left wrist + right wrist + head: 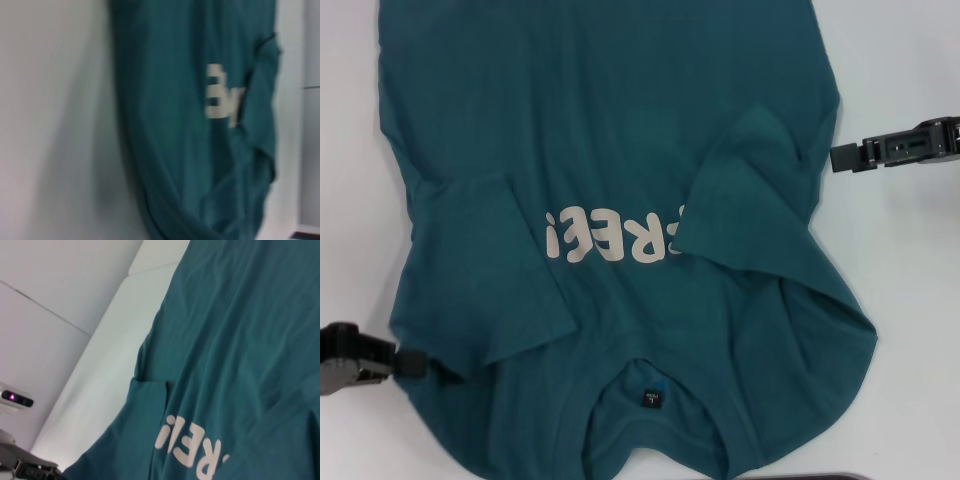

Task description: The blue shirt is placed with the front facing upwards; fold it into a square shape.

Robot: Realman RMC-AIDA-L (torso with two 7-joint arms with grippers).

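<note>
- Head view: I'm seeing the blue shirt lying front-up on the white table, collar nearest me with the black neck label showing. Both sleeves are lying folded inward; the right one is covering the end of the cream letters. The left gripper is sitting at the near left, its tip touching the shirt's edge by the shoulder; I cannot tell whether it is pinching cloth. The right gripper is hovering just beside the shirt's right edge, apart from it; its pincer width I cannot tell.
- Left wrist view: I'm getting the shirt blurred, filling the middle, with part of the lettering and a wrinkled folded edge the head view is flattening out. No fingers are showing.
- Right wrist view: I'm looking across the shirt to the far-side folded sleeve and the letters. Here too, the left gripper is appearing, from the side, at the shirt's corner.
</note>
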